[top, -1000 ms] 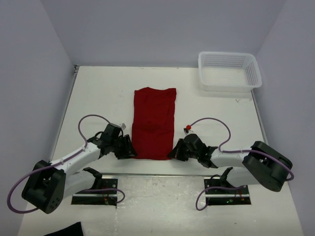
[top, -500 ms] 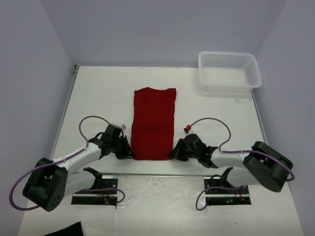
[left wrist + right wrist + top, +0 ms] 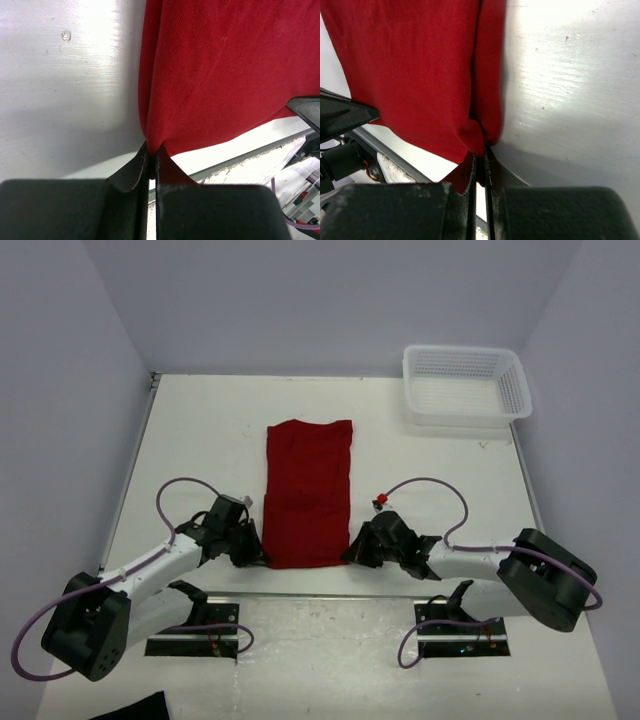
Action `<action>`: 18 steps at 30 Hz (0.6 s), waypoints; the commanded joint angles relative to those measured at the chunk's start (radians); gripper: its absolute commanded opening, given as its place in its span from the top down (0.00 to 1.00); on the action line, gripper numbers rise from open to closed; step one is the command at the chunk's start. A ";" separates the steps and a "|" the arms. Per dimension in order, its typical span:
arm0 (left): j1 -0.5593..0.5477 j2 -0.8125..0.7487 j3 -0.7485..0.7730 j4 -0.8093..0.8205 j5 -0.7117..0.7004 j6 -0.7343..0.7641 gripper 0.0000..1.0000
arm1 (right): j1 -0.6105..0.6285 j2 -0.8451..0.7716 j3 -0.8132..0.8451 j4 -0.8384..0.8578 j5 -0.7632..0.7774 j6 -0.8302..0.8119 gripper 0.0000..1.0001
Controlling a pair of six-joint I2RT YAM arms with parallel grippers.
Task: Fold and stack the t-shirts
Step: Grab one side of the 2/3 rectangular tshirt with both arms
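Note:
The dark red t-shirt (image 3: 307,490) lies folded into a long strip on the white table, running from the middle toward the near edge. My left gripper (image 3: 262,555) is shut on its near left corner; the left wrist view shows the red cloth (image 3: 220,75) pinched between the black fingers (image 3: 132,172). My right gripper (image 3: 352,552) is shut on the near right corner, and in the right wrist view the t-shirt (image 3: 420,70) bunches at the fingertips (image 3: 492,167). Both grippers sit low at the table surface.
A white mesh basket (image 3: 466,386) stands at the far right corner. A black cloth scrap (image 3: 130,708) lies at the bottom left, below the arm bases. The table's near metal edge (image 3: 320,592) runs close to both grippers. Walls enclose the table on three sides.
My left gripper has gone from open to shut on the t-shirt's near left corner. The shirt has shifted slightly left and toward the near edge. The right gripper has stayed shut.

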 commanded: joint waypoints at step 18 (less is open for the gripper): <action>0.010 -0.146 0.031 -0.159 -0.009 0.027 1.00 | 0.043 -0.103 0.003 -0.326 0.189 -0.072 1.00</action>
